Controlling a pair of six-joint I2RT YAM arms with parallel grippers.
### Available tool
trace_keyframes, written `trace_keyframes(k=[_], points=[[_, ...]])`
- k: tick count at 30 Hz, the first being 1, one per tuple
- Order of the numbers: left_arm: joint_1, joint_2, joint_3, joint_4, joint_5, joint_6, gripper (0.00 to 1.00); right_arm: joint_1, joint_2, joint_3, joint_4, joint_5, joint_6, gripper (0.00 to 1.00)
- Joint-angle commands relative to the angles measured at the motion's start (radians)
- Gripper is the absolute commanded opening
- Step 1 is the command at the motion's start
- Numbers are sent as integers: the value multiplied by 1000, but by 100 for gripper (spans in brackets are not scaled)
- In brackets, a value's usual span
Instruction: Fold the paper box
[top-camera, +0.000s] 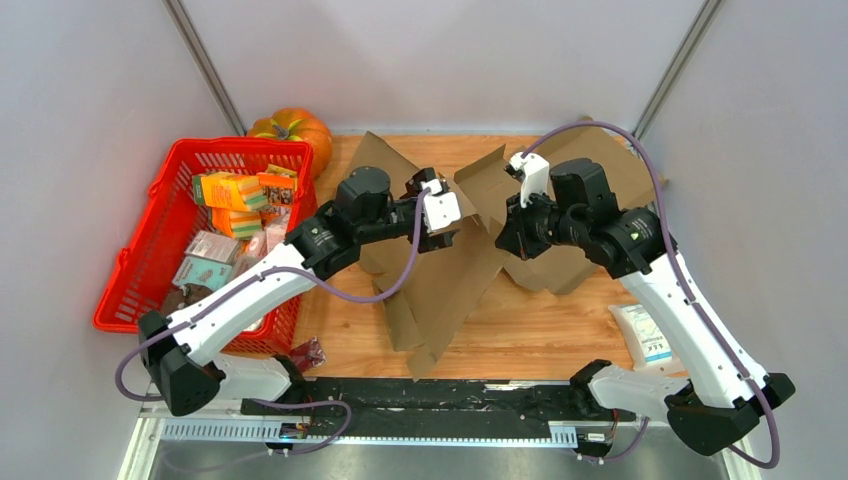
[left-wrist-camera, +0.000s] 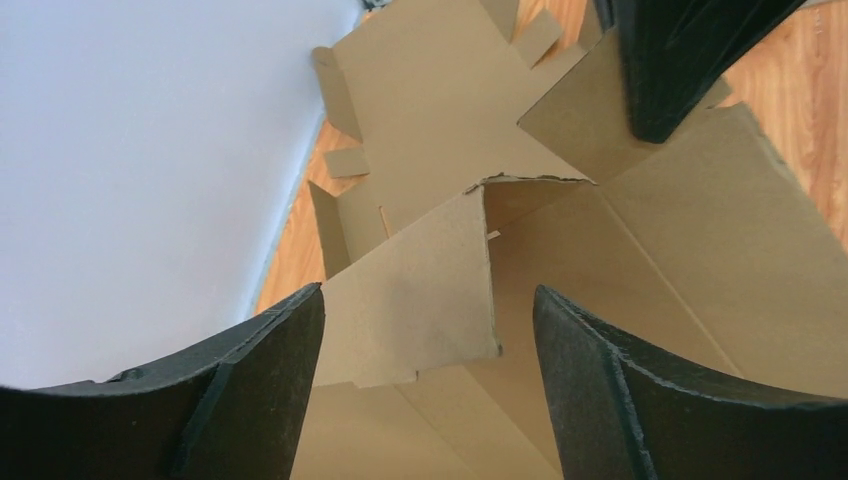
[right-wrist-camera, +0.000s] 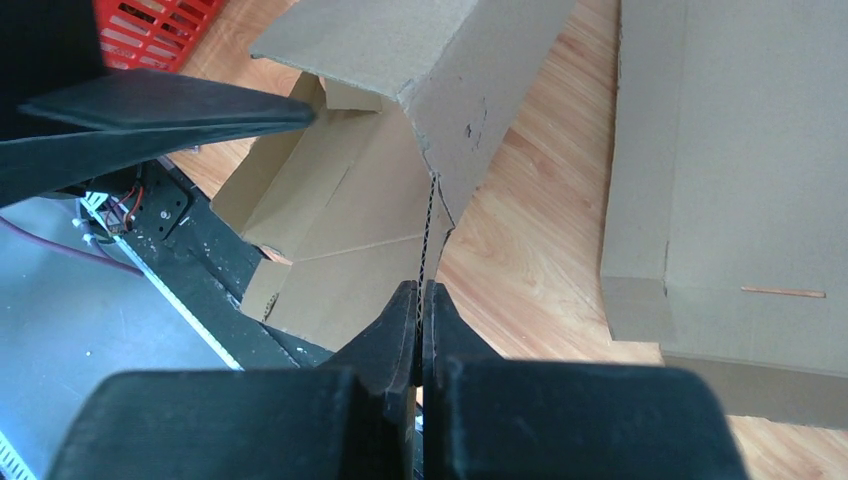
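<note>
Box (top-camera: 440, 290) mid table (top-camera: 540, 330), looks light, thin cardboard, floppy away from creases; right gripper (right-wrist-camera: 420, 300) pinched on its flap edge, left gripper (left-wrist-camera: 428, 300) wide open around another flap; probably best gripped on flap edges near creases.

1 cardboard sheet (top-camera: 440, 290), 1 basket (top-camera: 235, 146), 1 pumpkin (top-camera: 300, 128) — 1 pouch (top-camera: 645, 335).

Bright, even light from overhead; shadows under the cardboard (top-camera: 450, 290) are soft and short; wrist views — wide-angled — leave the black fingers (right-wrist-camera: 395, 335) dark, with little detail.
</note>
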Motion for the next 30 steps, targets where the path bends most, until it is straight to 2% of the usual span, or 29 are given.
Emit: trace_keyframes(k=[1,2,4,5,7,8,9,11,13,14,15,17,20,21,23,24,27,28,30], points=[[-10,23,-8,118,-47,57,82,-1,-13,43,27,-69,4,0],[-11,43,-9,127,-65,70,74,1,-11,43,28,-70,10,0],[-20,58,-7,159,-125,102,67,1,-11,45,31,-67,15,0],[-23,69,-7,164,-136,114,57,1,-11,45,31,-67,21,0],[-25,75,10,133,-140,136,43,1,-13,39,44,-43,39,0],[-26,81,19,123,-139,139,26,1,-16,34,51,-37,61,0],[-26,84,36,112,-140,146,18,1,-20,29,59,-36,77,0],[-28,92,48,84,-140,145,8,1,-22,16,84,-7,117,0],[-30,89,56,86,-145,139,4,1,-39,-1,129,26,195,5],[-34,86,56,87,-150,136,2,1,-54,-26,146,46,229,29],[-37,87,57,93,-166,133,1,-1,-63,-38,159,68,278,44],[-46,93,74,104,-197,127,0,2,-85,-84,188,161,343,65],[-49,121,129,77,-257,108,0,8,-140,-162,235,239,476,74],[-51,129,143,72,-286,96,0,11,-188,-250,263,249,516,76],[-52,150,175,50,-300,82,0,34,-239,-347,395,237,617,77],[-56,156,185,47,-314,77,0,53,-281,-419,447,253,654,77],[-60,192,241,12,-402,45,0,183,-335,-522,498,461,734,75],[-60,213,279,0,-418,38,0,239,-333,-532,507,491,731,73],[-63,247,324,-57,-452,7,0,272,-313,-520,501,586,670,65]])
